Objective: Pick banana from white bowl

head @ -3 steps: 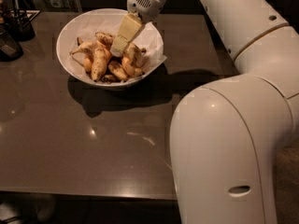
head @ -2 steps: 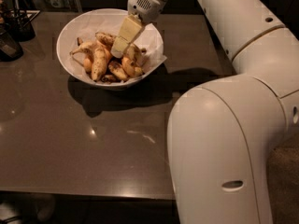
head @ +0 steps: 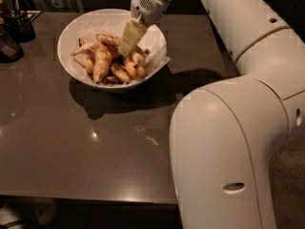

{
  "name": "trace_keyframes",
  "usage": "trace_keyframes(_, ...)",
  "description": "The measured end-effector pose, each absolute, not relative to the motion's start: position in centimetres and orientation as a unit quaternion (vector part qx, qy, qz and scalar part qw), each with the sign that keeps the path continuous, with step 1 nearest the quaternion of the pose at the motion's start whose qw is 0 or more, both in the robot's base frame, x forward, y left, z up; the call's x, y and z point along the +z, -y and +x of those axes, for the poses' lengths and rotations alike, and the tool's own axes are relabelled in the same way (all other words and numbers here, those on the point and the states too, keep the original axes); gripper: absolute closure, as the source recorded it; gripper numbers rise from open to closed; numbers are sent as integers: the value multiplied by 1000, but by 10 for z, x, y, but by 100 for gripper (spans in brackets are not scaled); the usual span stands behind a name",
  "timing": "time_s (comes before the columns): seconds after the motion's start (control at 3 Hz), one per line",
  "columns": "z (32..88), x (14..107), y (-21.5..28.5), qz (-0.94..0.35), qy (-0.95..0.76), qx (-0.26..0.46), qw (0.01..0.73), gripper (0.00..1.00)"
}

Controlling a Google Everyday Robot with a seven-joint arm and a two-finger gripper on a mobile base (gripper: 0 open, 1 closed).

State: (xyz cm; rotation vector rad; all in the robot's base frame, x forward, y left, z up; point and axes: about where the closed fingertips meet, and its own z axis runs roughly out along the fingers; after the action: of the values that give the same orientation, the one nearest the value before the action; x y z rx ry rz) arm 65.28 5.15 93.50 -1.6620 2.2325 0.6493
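Observation:
The white bowl (head: 76, 32) lined with crinkled white paper stands near the back edge of the dark table, left of centre, and holds several spotted yellow bananas (head: 101, 63). My gripper (head: 127, 46) reaches down into the bowl from above on the white arm, with its pale fingers (head: 132, 35) among the bananas on the bowl's right side. The fingertips sit against the bananas near the middle of the pile. The contact point is hidden by the fingers.
Dark containers (head: 14, 30) stand at the table's far left edge. The arm's large white body (head: 224, 151) fills the right foreground over the table's front right corner. The dark table (head: 95, 147) stretches toward the front edge.
The gripper stays in the bowl over the bananas at nearly the same spot. The arm's body has shifted slightly left in view.

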Motion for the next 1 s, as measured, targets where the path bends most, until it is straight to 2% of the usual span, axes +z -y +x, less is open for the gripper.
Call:
trace_keyframes(0.33, 653, 935, -51, -576, -773, 225, 142, 86)
trace_keyframes(0.67, 657, 946, -48, -578, -769, 211, 174, 100)
trace_keyframes(1.0, 646, 969, -38, -596, -759, 164, 207, 100)
